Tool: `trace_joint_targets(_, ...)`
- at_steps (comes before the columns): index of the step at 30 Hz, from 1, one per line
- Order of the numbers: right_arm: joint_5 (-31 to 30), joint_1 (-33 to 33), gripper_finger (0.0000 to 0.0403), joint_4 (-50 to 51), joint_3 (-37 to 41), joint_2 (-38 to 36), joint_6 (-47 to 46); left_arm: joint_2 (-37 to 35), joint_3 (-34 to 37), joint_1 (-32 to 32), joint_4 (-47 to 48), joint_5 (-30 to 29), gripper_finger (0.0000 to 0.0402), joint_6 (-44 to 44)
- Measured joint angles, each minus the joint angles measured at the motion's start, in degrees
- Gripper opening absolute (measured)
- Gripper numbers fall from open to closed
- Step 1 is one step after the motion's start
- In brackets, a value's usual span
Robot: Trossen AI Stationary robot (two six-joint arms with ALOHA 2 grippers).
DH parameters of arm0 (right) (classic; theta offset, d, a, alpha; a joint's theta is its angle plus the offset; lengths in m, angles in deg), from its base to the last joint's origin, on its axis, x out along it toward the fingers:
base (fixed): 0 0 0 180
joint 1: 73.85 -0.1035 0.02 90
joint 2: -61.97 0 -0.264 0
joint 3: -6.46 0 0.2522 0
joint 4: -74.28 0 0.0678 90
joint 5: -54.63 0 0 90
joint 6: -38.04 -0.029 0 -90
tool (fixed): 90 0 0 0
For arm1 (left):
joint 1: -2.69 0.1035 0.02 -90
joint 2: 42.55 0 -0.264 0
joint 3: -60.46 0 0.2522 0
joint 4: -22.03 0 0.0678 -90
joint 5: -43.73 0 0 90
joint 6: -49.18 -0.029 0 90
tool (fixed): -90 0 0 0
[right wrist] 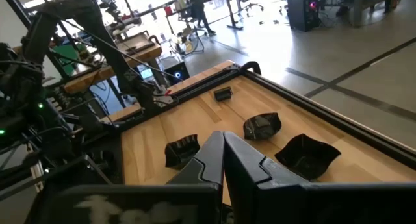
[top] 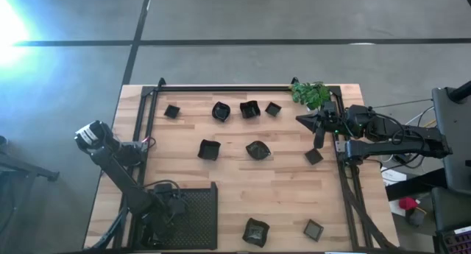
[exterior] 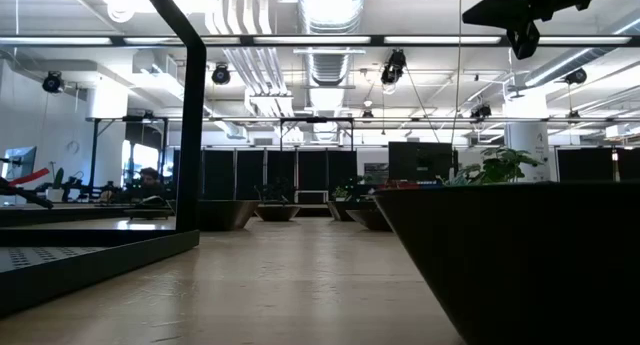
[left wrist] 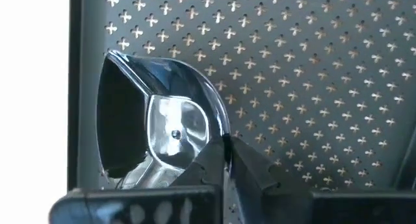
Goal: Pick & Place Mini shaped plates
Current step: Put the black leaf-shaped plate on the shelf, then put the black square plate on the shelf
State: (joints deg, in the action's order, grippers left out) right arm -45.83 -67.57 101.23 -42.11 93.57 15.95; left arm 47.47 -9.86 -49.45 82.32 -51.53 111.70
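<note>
Over the near-left corner of the table, the left gripper [left wrist: 224, 146] is down inside the black mesh tray [top: 199, 210]. Its fingertips sit close together against the rim of a glossy dark plate [left wrist: 172, 130], which rests on the tray's perforated floor beside the tray wall. Can't tell whether the tips are pinching that rim or only touching it. The left arm runs back from the tray along the table's left edge.

At the far right, the right gripper [top: 300, 119] hangs above the wood w/ fingers pressed together and nothing btwn them. It points left, just near of the green plant [top: 310, 93] at the far-right corner. The right arm reaches in from the right edge.

Other mini plates lie loose on the tabletop [top: 235, 184]:
- Far row, left to right: a small square one [top: 171, 111], a rounder one [top: 221, 110], a wavy one [top: 249, 109], another square [top: 273, 108].
- Mid-table: a wavy-edged plate [top: 209, 149] and a round-ish plate [top: 257, 150], well apart from each other.
- Right side: a small square plate [top: 314, 156] just near of the right gripper.
- Near edge: a wavy square [top: 256, 231] and a plain square [top: 313, 229].

In the low view, one dark plate [exterior: 520, 255] fills the right foreground, w/ the tray's edge at the left.
</note>
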Motion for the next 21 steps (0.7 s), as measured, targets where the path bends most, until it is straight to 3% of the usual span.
trace_joint_targets(7,0.0,0.0,0.0008,0.0,0.0,0.0,0.0,0.0,0.7,0.0,0.0,0.0,0.0071,1.6)
trace_joint_targets(14,0.0,0.0,0.0008,0.0,0.0,0.0,0.0,-0.1,-0.1,0.0,0.0,0.2,0.0073,0.4)
trace_joint_targets(21,0.0,0.0,0.0008,0.0,0.0,0.0,0.0,-2.1,-2.1,0.3,0.0,0.3,0.0074,6.1)
